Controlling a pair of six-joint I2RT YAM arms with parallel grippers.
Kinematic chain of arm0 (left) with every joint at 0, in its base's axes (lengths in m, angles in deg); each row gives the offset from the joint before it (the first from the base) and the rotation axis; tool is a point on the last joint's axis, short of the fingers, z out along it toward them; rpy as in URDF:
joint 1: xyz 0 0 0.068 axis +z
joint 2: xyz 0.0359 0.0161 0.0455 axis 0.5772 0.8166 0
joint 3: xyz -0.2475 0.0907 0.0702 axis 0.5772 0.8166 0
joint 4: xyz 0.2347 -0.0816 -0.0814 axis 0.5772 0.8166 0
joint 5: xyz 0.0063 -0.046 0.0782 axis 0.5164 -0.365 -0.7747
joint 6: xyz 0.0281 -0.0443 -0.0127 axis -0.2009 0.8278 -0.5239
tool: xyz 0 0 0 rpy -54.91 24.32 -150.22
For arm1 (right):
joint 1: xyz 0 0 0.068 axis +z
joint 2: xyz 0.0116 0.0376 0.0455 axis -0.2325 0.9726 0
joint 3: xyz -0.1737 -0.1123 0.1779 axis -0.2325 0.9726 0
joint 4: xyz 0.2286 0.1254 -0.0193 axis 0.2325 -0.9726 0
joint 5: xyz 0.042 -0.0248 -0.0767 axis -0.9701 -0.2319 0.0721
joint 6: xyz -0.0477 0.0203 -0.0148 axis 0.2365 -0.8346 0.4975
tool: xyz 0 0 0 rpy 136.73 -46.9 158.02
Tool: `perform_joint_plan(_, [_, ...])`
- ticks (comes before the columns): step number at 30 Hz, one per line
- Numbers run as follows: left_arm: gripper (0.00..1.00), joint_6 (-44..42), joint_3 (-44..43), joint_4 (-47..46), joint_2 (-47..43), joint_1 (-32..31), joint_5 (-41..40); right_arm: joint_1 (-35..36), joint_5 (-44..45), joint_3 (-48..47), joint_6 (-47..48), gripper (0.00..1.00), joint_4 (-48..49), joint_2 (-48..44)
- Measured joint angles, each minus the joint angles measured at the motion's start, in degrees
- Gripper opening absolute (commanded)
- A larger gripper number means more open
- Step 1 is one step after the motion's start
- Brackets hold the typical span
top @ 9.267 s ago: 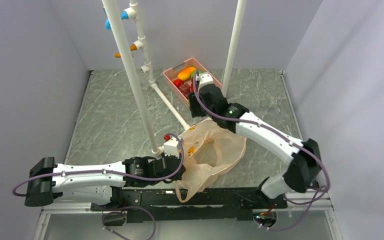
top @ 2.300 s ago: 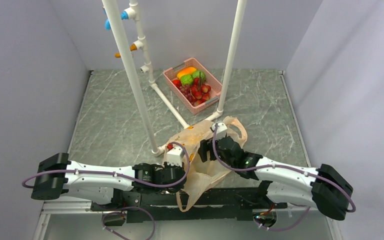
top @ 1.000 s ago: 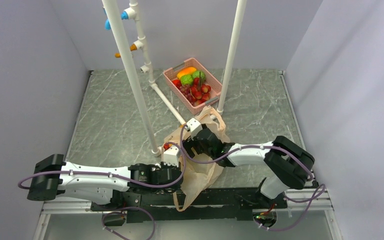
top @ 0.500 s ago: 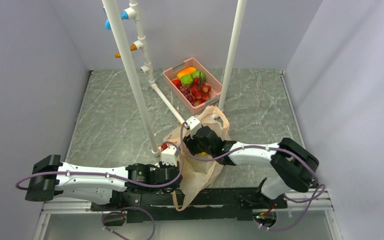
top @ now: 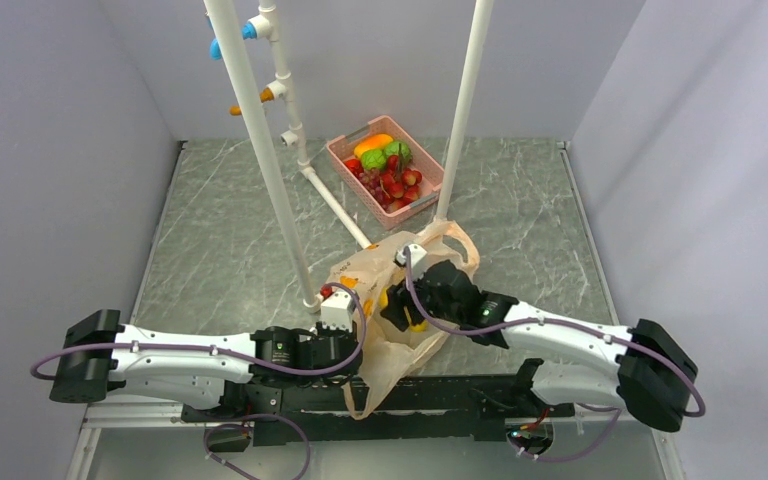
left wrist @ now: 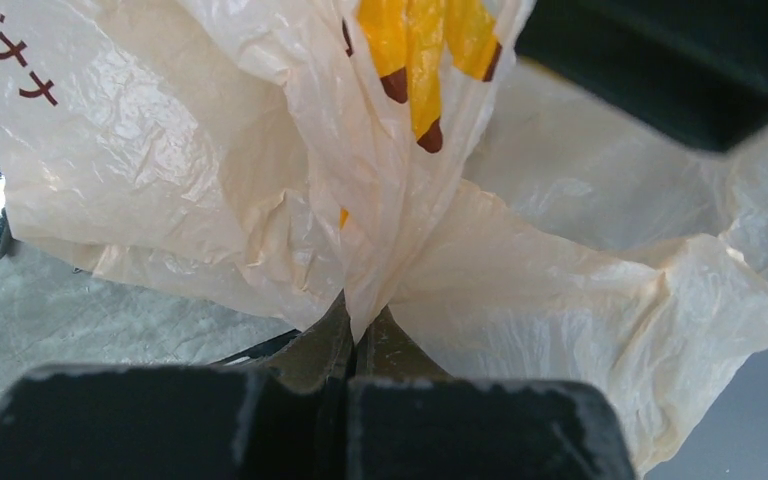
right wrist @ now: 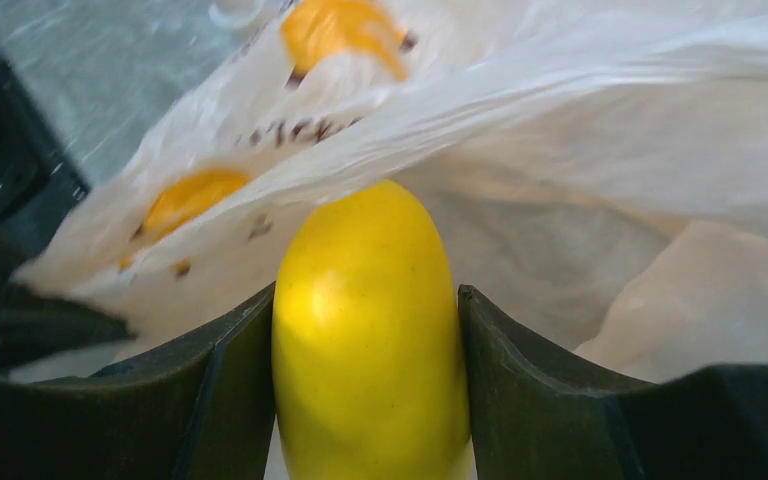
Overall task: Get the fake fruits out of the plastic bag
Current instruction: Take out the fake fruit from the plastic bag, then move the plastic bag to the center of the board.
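Grips a gathered fold of the plastic bag in the left pincer, closed down until only thin film parts the fingertips. Holds that fold at the bag's near left edge, low over the table. On the crinkled peach film spreading from the pinch: yellow-and-brown printed marks and some dark red lettering.

Clamps the yellow fruit in the right pincer, spread only as wide as the fruit, with 1 dark finger pressed to each flank. Fruit smooth, oval, rounded end pointing toward the bag's pale interior, beneath an overhanging sheet of bag film. Seen from above, pincer and fruit at the bag's middle, over its open mouth, arm reaching in from the bag's right. Unclear: fruit inside the mouth or just clear of it.

Bag slumped on the table, 1 loop handle at its far right, another trailing off its near edge. Beyond the bag's far side and apart from it, a pink basket holding red grapes, a green fruit and an orange fruit. Just left of the bag and behind it, a white pipe frame.
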Motion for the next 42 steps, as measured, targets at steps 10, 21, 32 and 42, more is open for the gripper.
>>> perform_joint_plan(10, [0.00, -0.20, -1.49, -0.13, 1.40, -0.09, -0.33, 0.15, -11.98, 5.99, -6.99, 0.01, -6.12, -17.05])
perform_joint_plan(21, [0.00, -1.16, -3.56, -1.84, 5.03, -0.09, 0.50, 0.20, -10.47, -6.38, -7.32, 0.00, -15.74, -25.14])
perform_joint_plan(32, [0.00, -9.03, -14.78, -5.11, 15.02, 1.18, 4.72, 0.20, 5.07, -20.11, -6.69, 0.00, -23.21, -26.86])
perform_joint_plan(42, [0.00, -18.23, -26.43, -14.60, 26.60, 7.19, 16.57, 0.24, 25.92, -23.80, -9.35, 0.00, -32.28, -37.83])
